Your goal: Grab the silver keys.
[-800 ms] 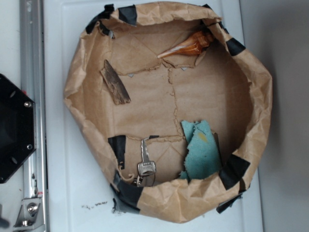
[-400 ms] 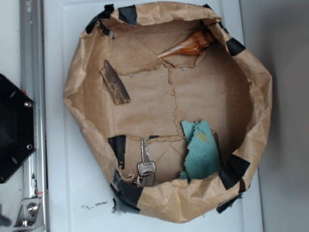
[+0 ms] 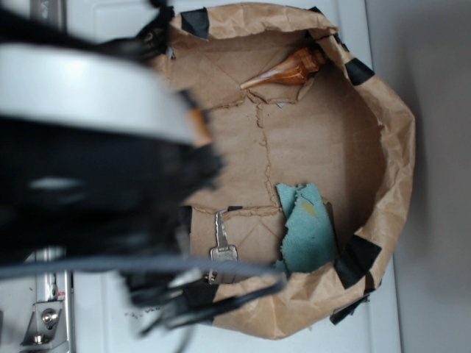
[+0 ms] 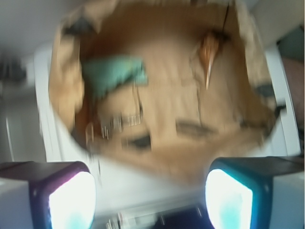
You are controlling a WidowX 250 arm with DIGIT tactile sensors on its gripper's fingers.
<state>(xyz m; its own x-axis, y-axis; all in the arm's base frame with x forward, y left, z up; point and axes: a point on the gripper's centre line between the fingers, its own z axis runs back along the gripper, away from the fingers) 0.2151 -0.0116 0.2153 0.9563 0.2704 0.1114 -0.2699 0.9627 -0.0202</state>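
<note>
- The silver keys (image 3: 223,254) lie on the floor of a crumpled brown paper basin (image 3: 397,147) that sits on the white bench (image 3: 110,309). They rest close against the basin wall nearest the bench's near edge, beside a strip of black tape (image 3: 179,224).
- The key's slim blade points toward the middle of the basin and its squarish head sits next to the wall, so its long axis runs from the near edge toward the far edge. A dark cable from the arm crosses just over the ring end in the exterior view.
- A teal cloth scrap (image 3: 305,228) lies just beside the key along the same wall, apart from it. An amber shell-like object (image 3: 287,70) rests at the opposite side of the basin, well apart.
- The end effector (image 4: 150,198) is released: in the wrist view its two fingers (image 4: 71,198) stand wide apart with nothing between them, above the bench outside the basin rim.
- That view is badly blurred; a pale streak where the key (image 4: 125,121) should be lies ahead of the fingers and toward the left one.
- The next move, as I judge it, calls for travel forward over the rim and then down, closing across the blade's narrow width.
</note>
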